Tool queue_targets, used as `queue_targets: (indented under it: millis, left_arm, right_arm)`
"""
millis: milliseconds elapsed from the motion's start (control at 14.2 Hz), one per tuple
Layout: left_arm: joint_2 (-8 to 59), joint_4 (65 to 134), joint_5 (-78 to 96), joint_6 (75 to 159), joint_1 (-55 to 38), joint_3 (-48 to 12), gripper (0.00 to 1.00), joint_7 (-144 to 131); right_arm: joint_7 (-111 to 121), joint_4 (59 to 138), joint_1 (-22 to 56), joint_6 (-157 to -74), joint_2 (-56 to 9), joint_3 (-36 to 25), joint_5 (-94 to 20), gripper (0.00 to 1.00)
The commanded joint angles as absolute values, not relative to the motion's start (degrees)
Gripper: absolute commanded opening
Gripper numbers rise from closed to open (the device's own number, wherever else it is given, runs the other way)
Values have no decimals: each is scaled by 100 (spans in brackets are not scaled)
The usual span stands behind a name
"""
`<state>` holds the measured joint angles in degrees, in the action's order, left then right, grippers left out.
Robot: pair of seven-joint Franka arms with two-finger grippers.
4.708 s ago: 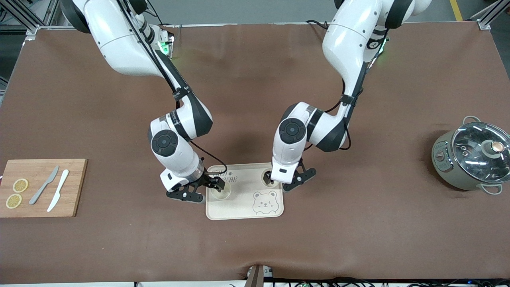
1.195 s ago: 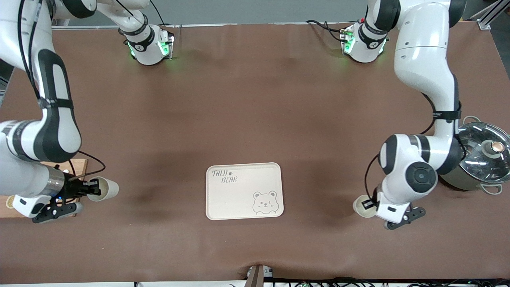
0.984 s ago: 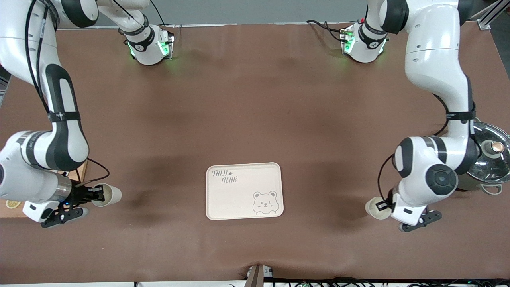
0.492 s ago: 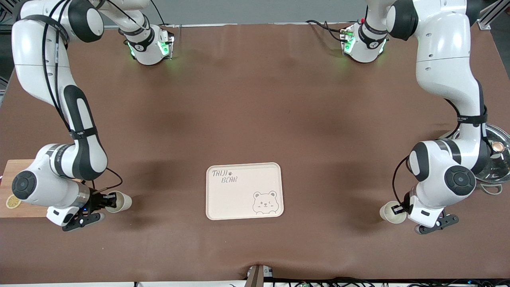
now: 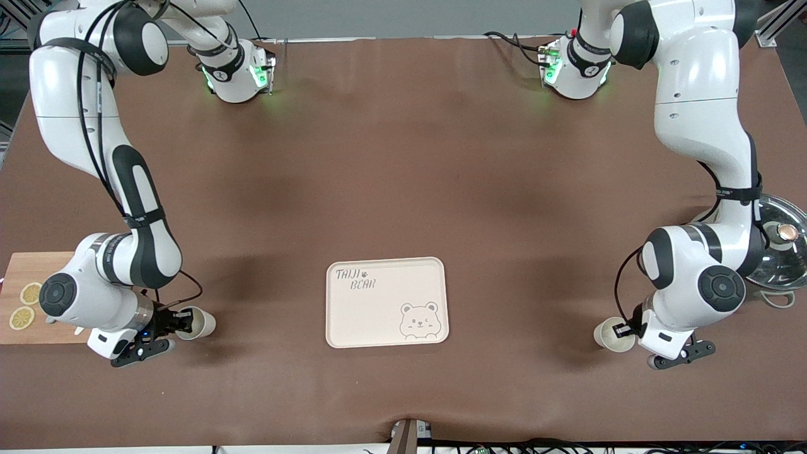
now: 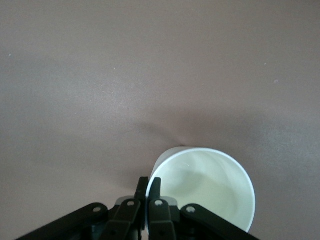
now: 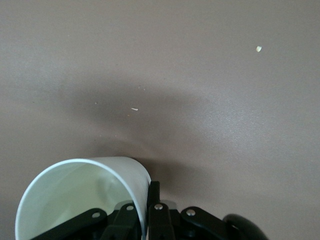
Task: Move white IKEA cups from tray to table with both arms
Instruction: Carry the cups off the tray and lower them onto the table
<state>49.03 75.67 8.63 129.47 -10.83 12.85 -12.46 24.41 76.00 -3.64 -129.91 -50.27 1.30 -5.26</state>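
My right gripper (image 5: 182,321) is shut on the rim of one white cup (image 5: 197,322). It holds the cup low over the brown mat, between the cutting board and the bear-printed tray (image 5: 372,315). In the right wrist view the fingers (image 7: 154,192) pinch the wall of that cup (image 7: 75,200), which is tilted. My left gripper (image 5: 625,330) is shut on the rim of the other white cup (image 5: 610,333), low over the mat between the tray and the pot. In the left wrist view the fingers (image 6: 155,186) clamp this cup's (image 6: 207,187) rim. The tray holds no cups.
A wooden cutting board (image 5: 19,268) with two lemon slices (image 5: 30,293) lies at the right arm's end, partly hidden by the arm. A grey-green pot with a glass lid (image 5: 782,249) stands at the left arm's end, close to the left arm's elbow.
Both cups were lifted off the tray and carried out toward the table's two ends. Over the last half second each gripper drifted slightly back toward the tray.
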Motion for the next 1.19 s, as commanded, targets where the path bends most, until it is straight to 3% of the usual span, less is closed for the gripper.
queue_targets:
  millis: [0,70,211,281,351,422,914,1124]
  left_arm:
    - [4913,7576,993,13008,-1002,1266,38,-967]
    - [4913,7576,993,13008,-1002,1257,50,-967]
    - [4904,7567,993,13008,-1011,1266,80,-967]
    - [4878,7567,993,13008,-1011,1266,90,-967]
    - [4852,7567,993,13008,-1019,1266,98,-967]
    - [4825,7559,993,13008,-1020,1266,100,-967]
    - [4203,7559,1002,12693,-1002,1257,100,-976]
    - [3755,7567,1002,12192,-976,1195,100,-819]
  right_arm:
    - [2549,7550,-396,-13017,-5036,176,-589,0]
    - [2540,7550,-396,-13017,-5036,176,-589,0]
    - [2488,7550,-361,-13008,-5045,176,-589,87]
    - [2487,7550,-360,-13017,-5045,176,-598,100]
    - [2496,7541,-360,-13017,-5045,176,-598,100]
    - [2496,7541,-360,-13008,-5045,176,-589,100]
    - [2505,7479,-395,-12911,-4879,193,-606,100]
    - [2514,7410,-430,-12194,-4650,193,-580,100]
